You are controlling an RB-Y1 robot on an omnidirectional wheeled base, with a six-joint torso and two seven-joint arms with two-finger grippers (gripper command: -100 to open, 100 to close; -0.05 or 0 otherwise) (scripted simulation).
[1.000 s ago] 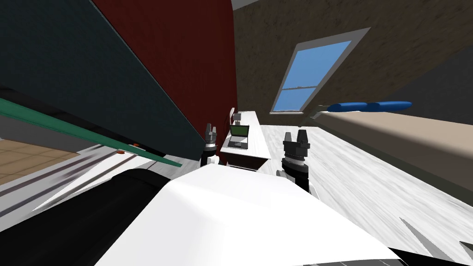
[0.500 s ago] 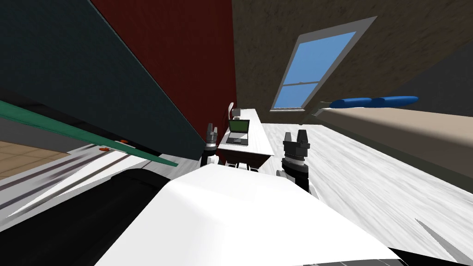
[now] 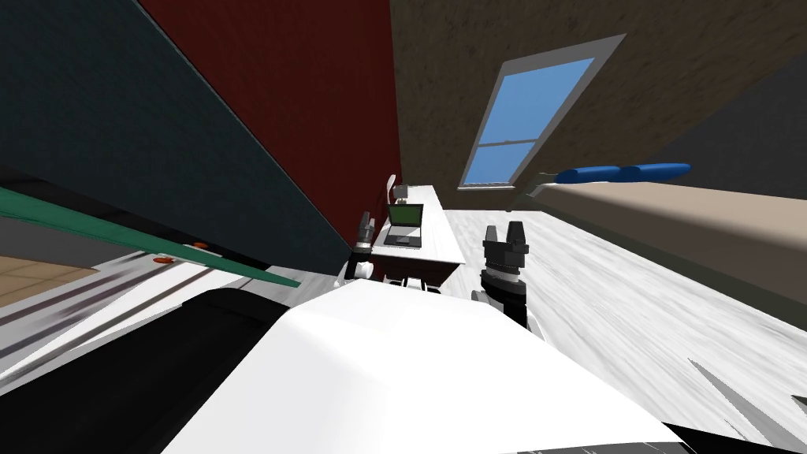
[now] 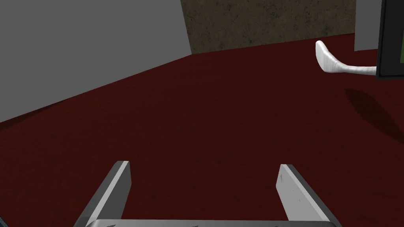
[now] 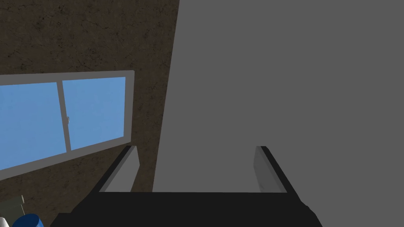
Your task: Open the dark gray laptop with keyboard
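Note:
The dark grey laptop (image 3: 405,225) sits on a white desk (image 3: 445,248) against the dark red wall, ahead of me. Its lid stands raised, showing a green screen and the keyboard. My left gripper (image 3: 365,226) is held up just left of the desk's near end, short of the laptop. In the left wrist view the left gripper (image 4: 204,165) is open and empty, facing the red wall, with the laptop's screen edge (image 4: 390,39) off to one side. My right gripper (image 3: 506,235) is raised right of the desk, open and empty (image 5: 196,147).
A white lamp (image 3: 392,187) stands on the desk, and a small grey object (image 3: 403,191) sits at its far end. A bed (image 3: 693,228) with blue pillows (image 3: 622,172) fills the right side. A green-edged shelf (image 3: 158,246) runs along the left. Pale floor (image 3: 599,299) lies between desk and bed.
I have moved slightly closer to the desk and the view has turned a little. My left gripper has shifted right, toward the desk's near corner. The right arm holds its pose.

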